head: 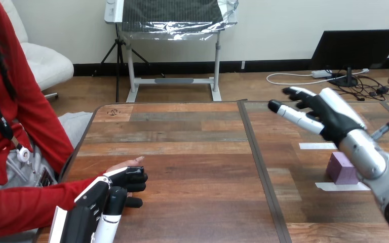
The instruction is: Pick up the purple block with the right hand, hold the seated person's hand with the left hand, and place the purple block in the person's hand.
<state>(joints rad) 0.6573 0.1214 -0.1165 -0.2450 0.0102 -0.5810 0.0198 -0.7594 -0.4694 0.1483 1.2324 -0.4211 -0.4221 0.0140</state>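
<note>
Purple block [342, 168] untouched; right hand [334, 119] fingers wide; left hand [101, 202] fingers clasp person's hand [126, 163].

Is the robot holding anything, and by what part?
The right hand holds nothing. The left hand lies over the person's hand; whether it grips cannot be told.

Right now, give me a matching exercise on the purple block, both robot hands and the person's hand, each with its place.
1 purple block
2 right hand
3 left hand
4 person's hand

A raised above the table, fingers straight
B covered by a robot hand
C on the table beside white tape
D lying over the person's hand

Pairs: 1-C, 2-A, 3-D, 4-B
</note>
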